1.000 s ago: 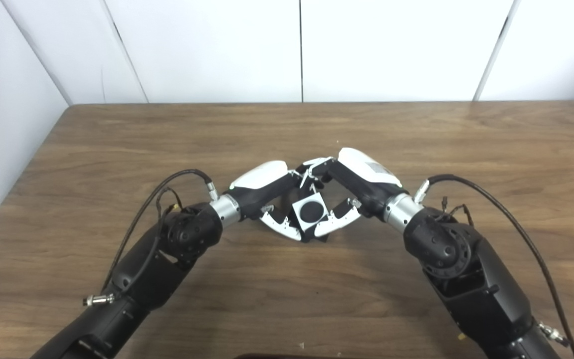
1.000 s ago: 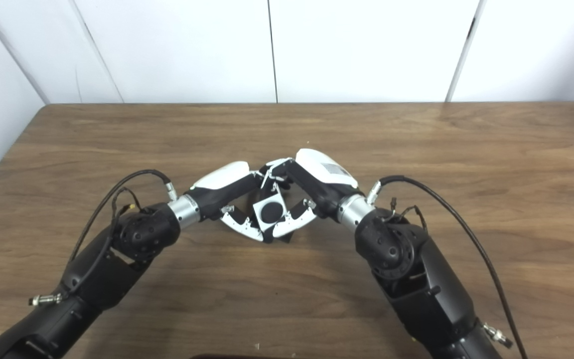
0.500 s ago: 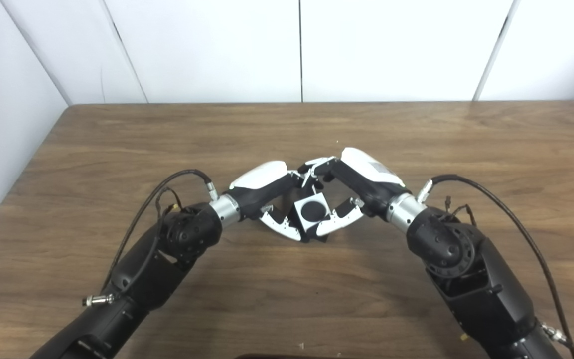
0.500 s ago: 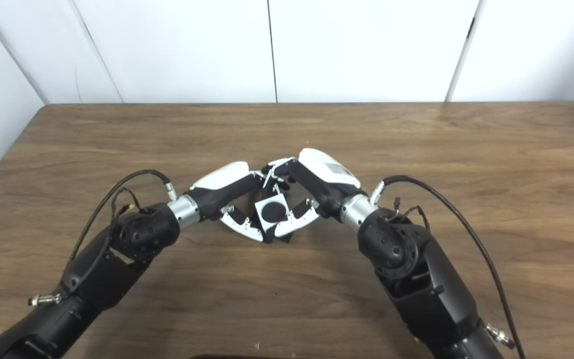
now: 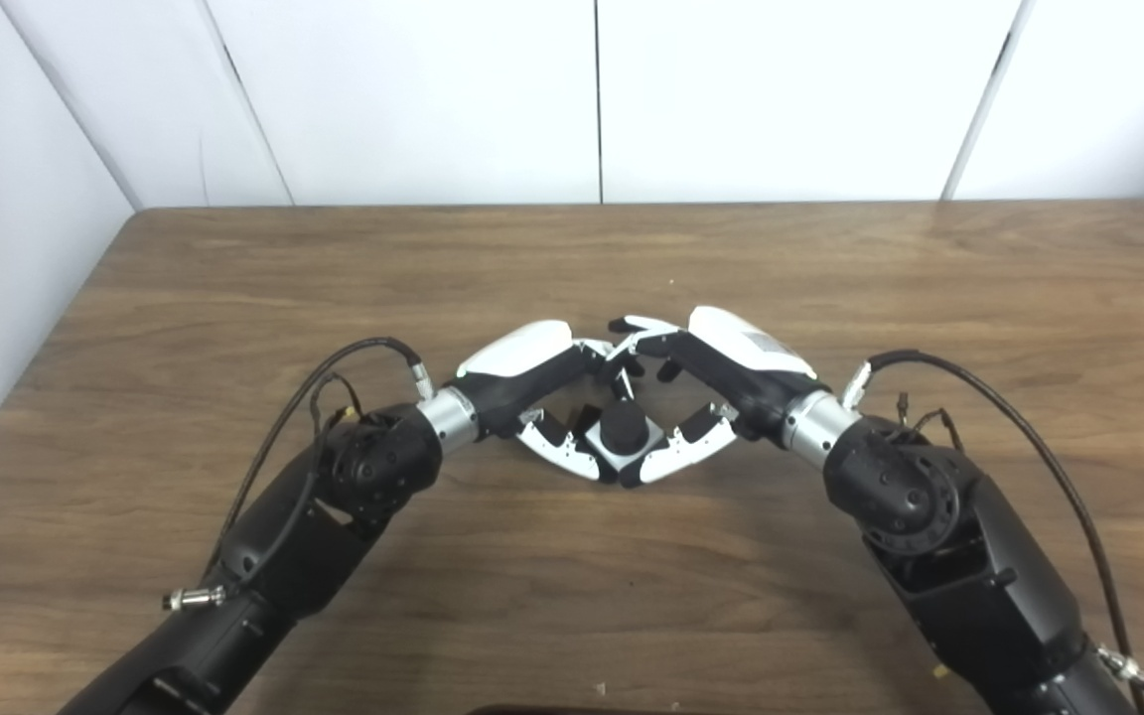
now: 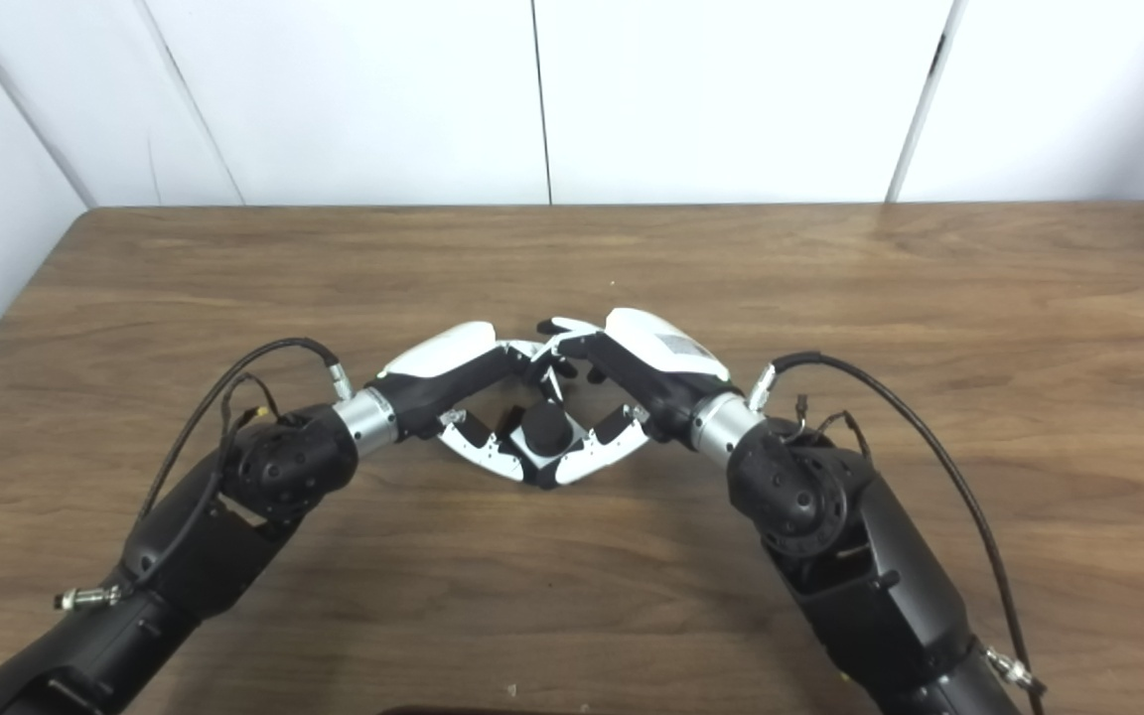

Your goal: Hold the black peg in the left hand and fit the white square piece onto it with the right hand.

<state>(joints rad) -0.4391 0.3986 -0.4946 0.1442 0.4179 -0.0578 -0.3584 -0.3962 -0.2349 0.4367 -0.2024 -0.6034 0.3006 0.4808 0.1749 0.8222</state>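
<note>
The black peg [image 5: 620, 428] stands upright in the middle of the table, held from the left in my left hand [image 5: 530, 375], which is shut on it. The white square piece [image 5: 622, 455] sits low around the peg, and the peg's round top pokes up through its hole. My right hand [image 5: 731, 369] comes in from the right. Its thumb lies against the piece's right edge and its fingers curl over the far side, but the hand is opening. The peg's lower part is hidden by the piece and both thumbs.
The wooden table [image 5: 572, 258] runs back to white wall panels. Its left edge [image 5: 56, 338] slants along a white side wall. Black cables loop off both forearms, on the left [image 5: 334, 362] and on the right [image 5: 989, 392].
The white square piece has gone down over the peg, whose top now stands out above it. My right hand has sunk a little and shifted right. The left hand has held still.
</note>
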